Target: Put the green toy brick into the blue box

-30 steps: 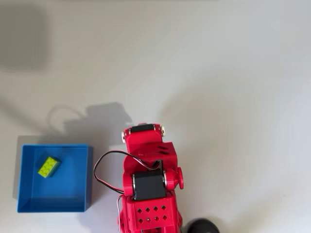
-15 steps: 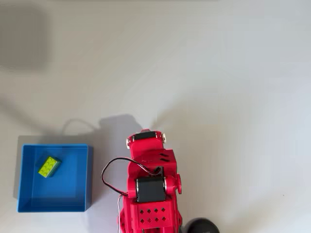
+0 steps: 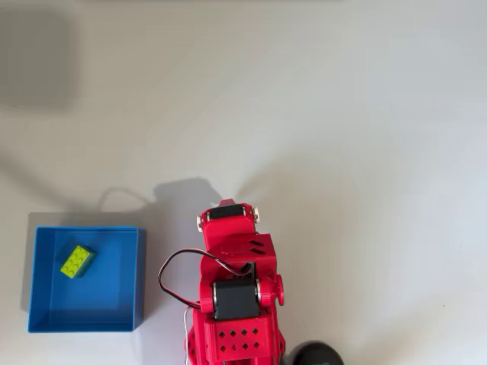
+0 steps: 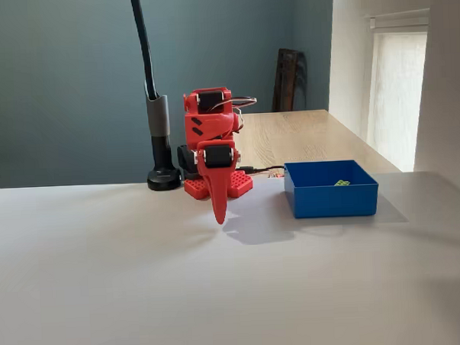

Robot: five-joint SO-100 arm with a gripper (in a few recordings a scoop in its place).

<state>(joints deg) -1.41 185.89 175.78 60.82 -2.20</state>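
Observation:
The green toy brick (image 3: pixel 77 261) lies studs-up inside the blue box (image 3: pixel 141 277), in its far left part in the overhead view. In the fixed view the green toy brick (image 4: pixel 342 183) just peeks over the wall of the blue box (image 4: pixel 330 201). My red arm (image 3: pixel 232 281) is folded up over its base, to the right of the box. In the fixed view my gripper (image 4: pixel 219 211) slants down, its tip close above the table. Its fingers are shut to a point with nothing between them, well left of the box.
A black lamp post with a round foot (image 4: pixel 164 178) stands beside the arm's base, and its foot (image 3: pixel 316 354) shows at the overhead view's bottom edge. A black cable (image 3: pixel 163 274) loops out from the arm toward the box. White tabletop (image 3: pixel 342 152) spreads all around.
The arm has drawn back toward its base and swung slightly right, away from the box. The brick and box have not moved.

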